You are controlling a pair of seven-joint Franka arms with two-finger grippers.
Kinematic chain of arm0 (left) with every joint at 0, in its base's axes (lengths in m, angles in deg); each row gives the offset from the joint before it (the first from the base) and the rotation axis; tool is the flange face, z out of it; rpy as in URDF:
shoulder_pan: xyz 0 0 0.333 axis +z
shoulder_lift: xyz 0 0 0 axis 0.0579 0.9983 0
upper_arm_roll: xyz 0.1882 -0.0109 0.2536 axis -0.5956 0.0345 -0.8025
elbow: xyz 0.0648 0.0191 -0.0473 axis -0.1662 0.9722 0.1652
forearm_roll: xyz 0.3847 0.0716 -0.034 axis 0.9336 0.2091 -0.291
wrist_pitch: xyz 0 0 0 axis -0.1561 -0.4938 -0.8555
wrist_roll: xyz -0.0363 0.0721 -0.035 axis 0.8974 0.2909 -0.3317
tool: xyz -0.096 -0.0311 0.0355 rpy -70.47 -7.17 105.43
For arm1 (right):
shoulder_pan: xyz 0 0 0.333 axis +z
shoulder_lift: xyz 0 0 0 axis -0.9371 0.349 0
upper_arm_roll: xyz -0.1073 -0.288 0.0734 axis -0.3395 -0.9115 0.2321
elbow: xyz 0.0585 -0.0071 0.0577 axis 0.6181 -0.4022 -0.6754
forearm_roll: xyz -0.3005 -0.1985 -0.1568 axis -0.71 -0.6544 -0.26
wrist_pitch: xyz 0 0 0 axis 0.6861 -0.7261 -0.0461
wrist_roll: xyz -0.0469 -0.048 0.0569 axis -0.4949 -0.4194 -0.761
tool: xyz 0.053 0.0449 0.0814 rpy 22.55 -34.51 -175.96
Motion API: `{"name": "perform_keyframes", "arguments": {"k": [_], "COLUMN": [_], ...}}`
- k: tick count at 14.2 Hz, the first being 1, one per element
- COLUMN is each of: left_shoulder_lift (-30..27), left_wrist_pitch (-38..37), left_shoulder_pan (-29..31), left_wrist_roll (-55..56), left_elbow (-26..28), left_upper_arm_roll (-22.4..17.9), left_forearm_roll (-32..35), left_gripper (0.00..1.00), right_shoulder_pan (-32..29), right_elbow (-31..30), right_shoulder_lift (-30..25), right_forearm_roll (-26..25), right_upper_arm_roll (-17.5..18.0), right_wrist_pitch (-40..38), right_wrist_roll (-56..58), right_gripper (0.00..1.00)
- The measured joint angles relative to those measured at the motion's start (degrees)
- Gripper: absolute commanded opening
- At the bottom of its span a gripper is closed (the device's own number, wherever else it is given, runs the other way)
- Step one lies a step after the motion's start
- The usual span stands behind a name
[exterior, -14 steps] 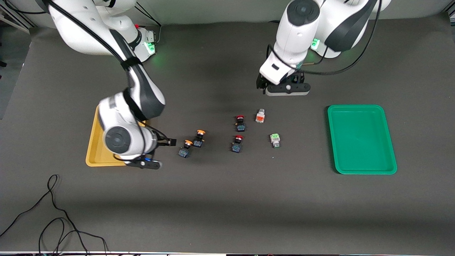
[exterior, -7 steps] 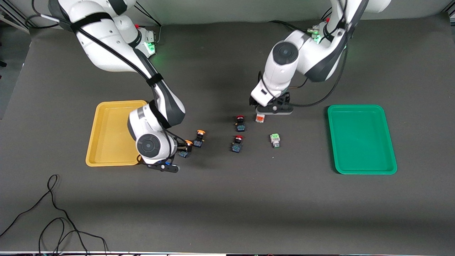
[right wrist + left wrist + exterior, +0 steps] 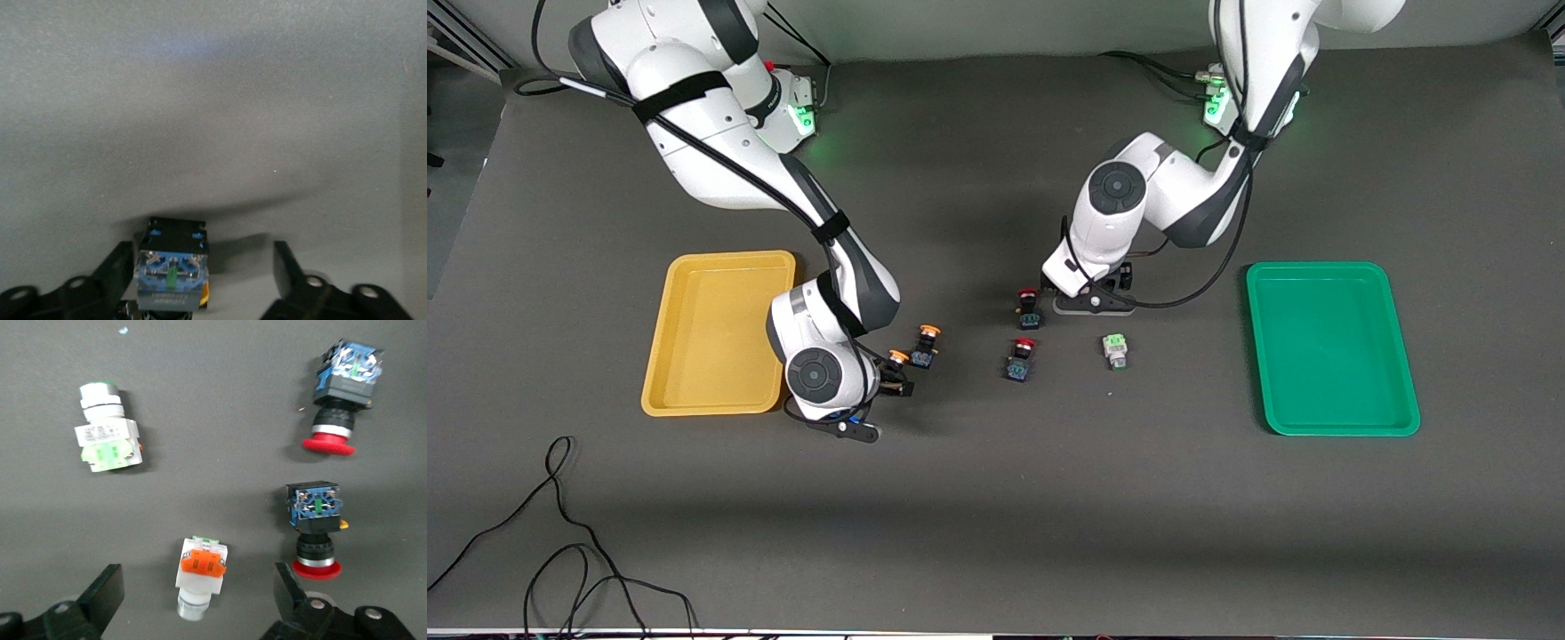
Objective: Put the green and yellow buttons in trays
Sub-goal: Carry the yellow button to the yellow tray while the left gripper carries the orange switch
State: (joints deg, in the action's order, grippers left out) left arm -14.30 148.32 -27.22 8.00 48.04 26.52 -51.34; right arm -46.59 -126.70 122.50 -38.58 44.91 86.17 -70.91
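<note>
Two yellow-capped buttons lie beside the yellow tray (image 3: pixel 703 338). One yellow-capped button (image 3: pixel 927 345) is free. My right gripper (image 3: pixel 891 378) is low around the other yellow-capped button (image 3: pixel 172 270), open; one finger (image 3: pixel 120 267) is close against its body and a gap remains at the other side. My left gripper (image 3: pixel 198 590) stands open above the white orange-faced button (image 3: pixel 201 570), touching nothing; in the front view the left gripper (image 3: pixel 1089 300) hides that button. The white green-faced button (image 3: pixel 1114 349) lies nearer the front camera, toward the green tray (image 3: pixel 1329 356). Nothing lies in either tray.
Two red-capped black buttons (image 3: pixel 1029 308) (image 3: pixel 1021 358) lie mid-table, close beside the left gripper. A black cable (image 3: pixel 560 533) loops on the table near the front edge at the right arm's end.
The right gripper moved from over the yellow tray's edge to the nearer yellow-capped button and came down around it. The left arm came down from farther back to above the orange-faced button.
</note>
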Motion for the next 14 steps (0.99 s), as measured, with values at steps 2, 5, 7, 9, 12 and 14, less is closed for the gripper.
{"name": "perform_keyframes", "arguments": {"k": [2, 5, 7, 9, 12, 14], "left_shoulder_lift": [1.91, 3.32, 3.84, 4.03, 4.04, 4.0], "left_wrist_pitch": [2.55, 6.33, 6.68, 6.68, 6.67, 6.67], "left_shoulder_pan": [-0.26, -1.76, -2.4, -2.46, -2.45, -2.4], "left_wrist_roll": [0.71, 2.7, 3.56, 3.77, 3.94, 4.03], "left_elbow": [1.05, 3.81, 4.46, 4.47, 4.45, 4.24], "left_upper_arm_roll": [-0.01, 0.0, 0.0, -0.07, -0.42, -0.67], "left_forearm_roll": [1.2, 1.76, 1.77, 1.78, 1.79, 1.79], "left_gripper": [1.0, 1.0, 0.78, 0.39, 0.14, 0.12], "right_shoulder_pan": [0.01, 0.02, 0.0, -0.18, -2.18, -4.49], "right_elbow": [0.21, 0.52, 0.64, 1.19, 2.54, 2.97], "right_shoulder_lift": [-0.01, -0.03, -0.05, -0.78, -5.29, -10.44], "right_forearm_roll": [0.05, 0.14, 0.14, 0.14, 0.14, 0.14], "right_upper_arm_roll": [0.07, 0.08, 0.04, -0.27, -0.67, -0.72], "right_wrist_pitch": [0.19, 0.76, 1.14, 1.02, -5.15, -12.47], "right_wrist_roll": [-0.29, -3.58, -4.69, -4.75, -4.05, -0.38], "right_gripper": [0.19, 0.0, 0.0, 0.0, 0.0, 0.0]}}
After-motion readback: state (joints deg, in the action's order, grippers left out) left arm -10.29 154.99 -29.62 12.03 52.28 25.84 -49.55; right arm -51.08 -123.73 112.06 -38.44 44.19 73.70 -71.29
